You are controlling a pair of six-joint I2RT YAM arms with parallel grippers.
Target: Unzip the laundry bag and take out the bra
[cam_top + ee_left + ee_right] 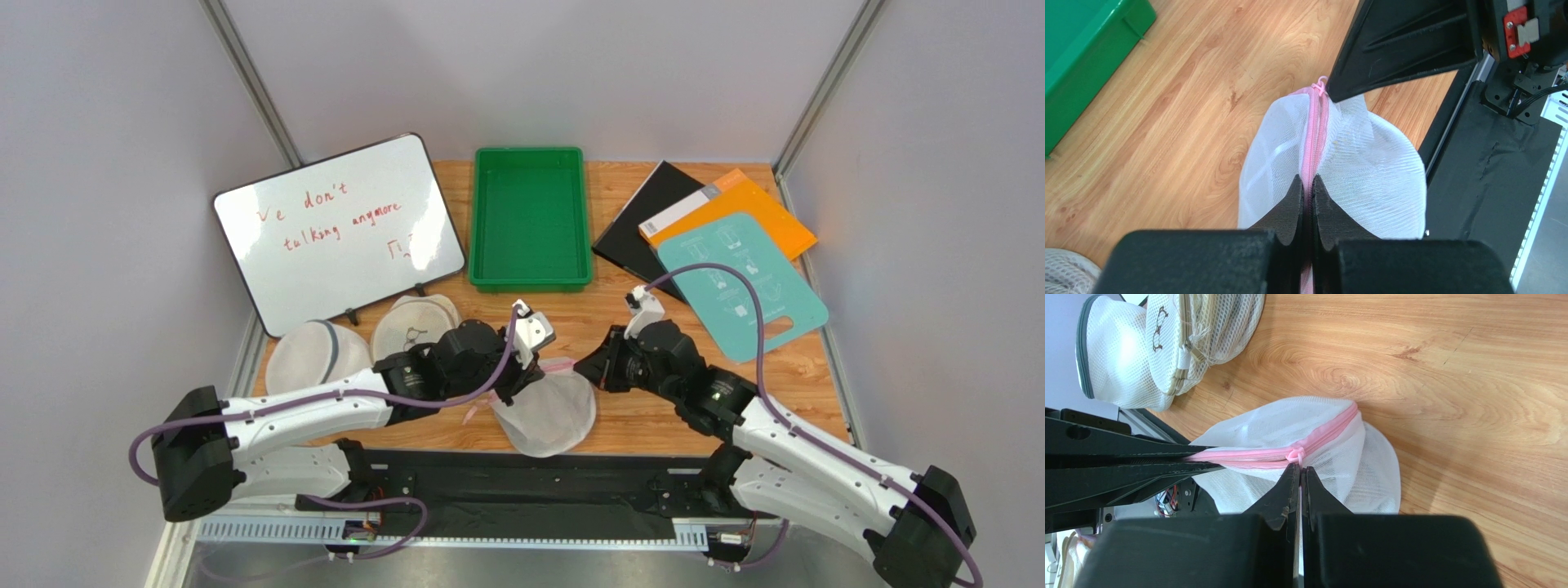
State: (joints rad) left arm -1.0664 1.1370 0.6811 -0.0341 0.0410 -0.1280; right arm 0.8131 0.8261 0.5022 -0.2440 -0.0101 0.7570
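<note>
Currently at unzipping stage. Found laundry bag point(546, 414) on near side of green tray point(530, 218), unopened, bra unseen. Noted left gripper point(1306, 190) clamped on zipper seam point(1315, 131), right gripper point(1300, 474) pinched on zipper pull point(1295, 455). Next: draw pull along seam.

Laundry bag point(546, 410): white mesh, fine see-through weave.
Zipper point(1315, 131): pink, and look at that, one bright stripe straight down the white!
Left gripper point(1307, 180): matte black.
Right gripper point(1300, 470): black again.
Surface point(638, 423): honey-toned wood, grain swirling.
Tray point(531, 218): solid green.
Whiteboard point(337, 230): white, dark edge, red handwriting.
Grey-rimmed mesh bag point(1109, 355): white netting.
Second mesh bag point(1220, 321): cream, beige trim.
Cables point(761, 355): purple.
Black board point(638, 227): plain black.
Orange board point(754, 221): orange, with a white strip.
Teal mat point(742, 288): teal, pale line drawings.
</note>
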